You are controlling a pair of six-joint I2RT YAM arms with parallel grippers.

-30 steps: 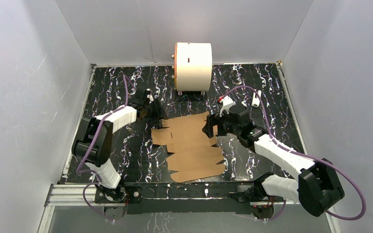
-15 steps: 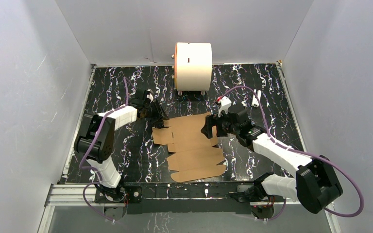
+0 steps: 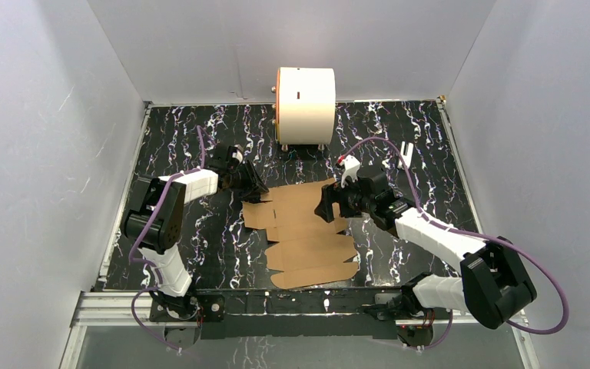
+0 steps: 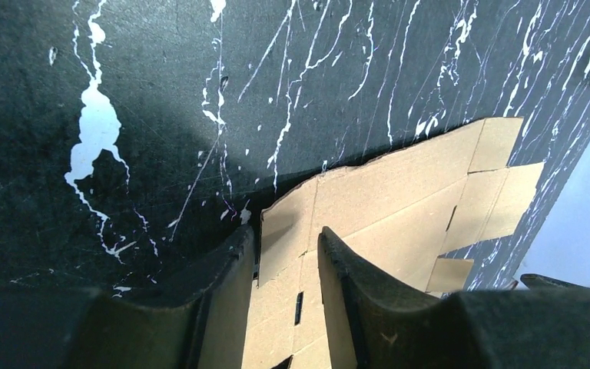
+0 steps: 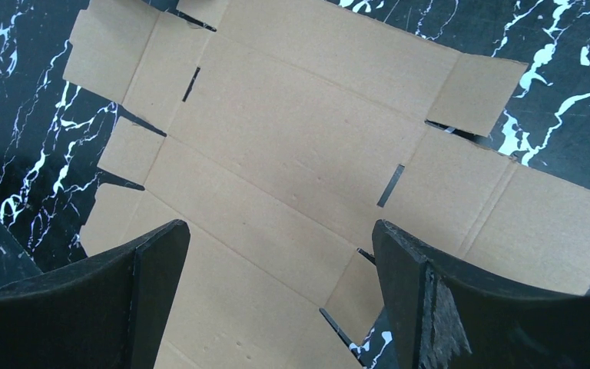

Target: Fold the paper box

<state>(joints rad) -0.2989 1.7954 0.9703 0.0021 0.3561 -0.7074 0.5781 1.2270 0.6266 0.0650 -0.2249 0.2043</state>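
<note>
The flat, die-cut brown paper box (image 3: 307,231) is laid on a marbled black surface (image 3: 200,138) beneath the wide-spread right tool (image 5: 276,231) and narrowly parted left tool (image 4: 286,234).

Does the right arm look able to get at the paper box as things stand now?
Probably yes. The right gripper hangs open right over the flat paper box, with nothing between them; the left gripper is only at its far left corner.
</note>
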